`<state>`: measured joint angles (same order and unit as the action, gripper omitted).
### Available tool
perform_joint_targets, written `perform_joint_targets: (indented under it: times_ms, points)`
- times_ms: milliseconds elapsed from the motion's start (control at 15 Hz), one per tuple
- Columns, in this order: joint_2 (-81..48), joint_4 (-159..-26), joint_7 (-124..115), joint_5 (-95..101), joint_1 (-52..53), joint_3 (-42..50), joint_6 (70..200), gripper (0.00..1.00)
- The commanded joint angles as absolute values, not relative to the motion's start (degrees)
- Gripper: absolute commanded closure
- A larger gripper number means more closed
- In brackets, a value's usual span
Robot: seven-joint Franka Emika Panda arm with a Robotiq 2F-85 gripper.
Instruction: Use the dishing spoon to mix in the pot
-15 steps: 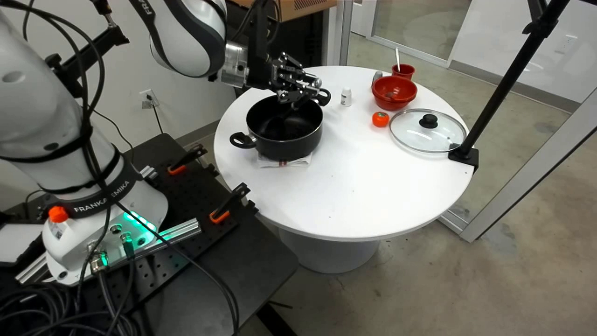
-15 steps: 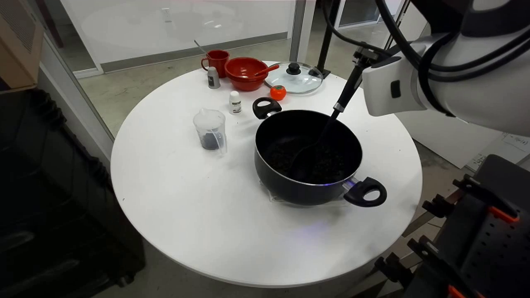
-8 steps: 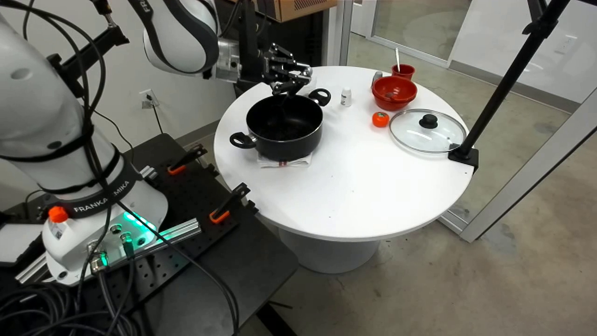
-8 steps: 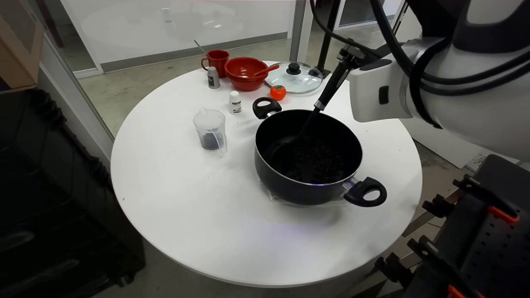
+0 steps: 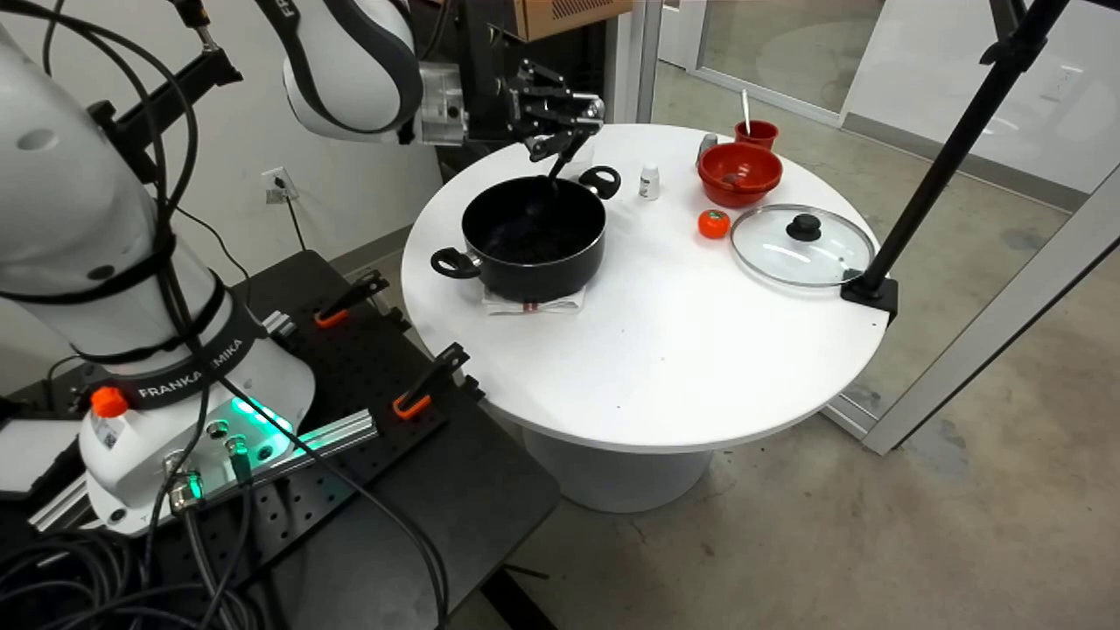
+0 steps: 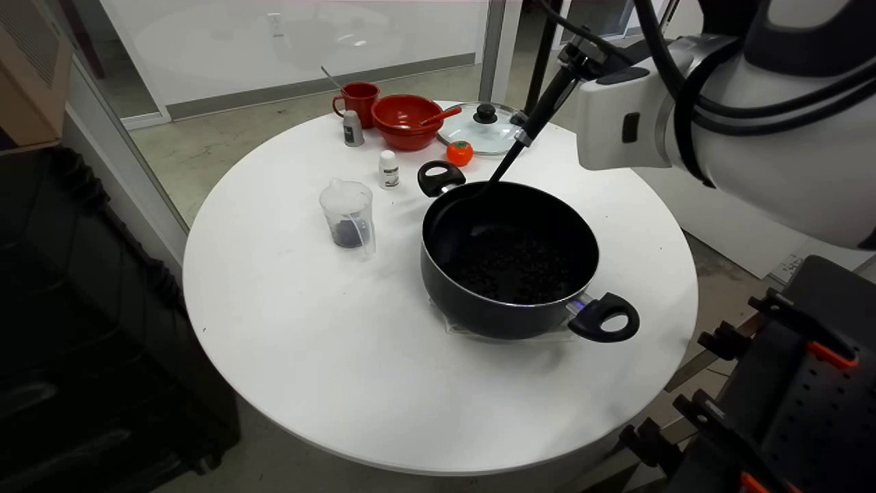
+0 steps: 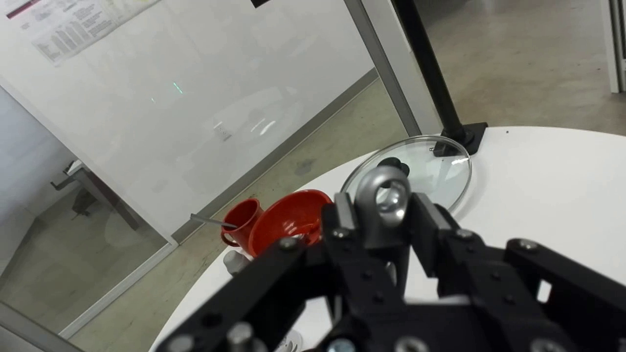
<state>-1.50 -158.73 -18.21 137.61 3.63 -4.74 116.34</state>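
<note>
Inside the pot (image 6: 493,320), the dishing spoon (image 6: 523,138) is barely seen (black on black); the white bottle's label (image 6: 390,179) cannot be read.

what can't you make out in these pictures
Dishing spoon: in an exterior view, its head merges with the black inside of the pot.
Dark bits in the pot: too small to identify in an exterior view.
White bottle: label too small to read in both exterior views.
Glass lid: in the wrist view, partly behind the gripper and spoon's handle end.

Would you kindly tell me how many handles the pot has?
2: one handle near the white bottle, the other handle across the pot. None seems hidden.
</note>
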Motion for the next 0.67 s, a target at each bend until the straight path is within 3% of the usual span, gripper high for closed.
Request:
perform_joint_targets:
  times_ms: [0, 600]
  points:
    - [0.43, -159.10, -18.70, 141.80, 1.82, -2.64, 115.59, 0.92]
    - [2.02, -159.30, -14.11, 144.75, -2.32, 1.98, 116.39, 0.92]
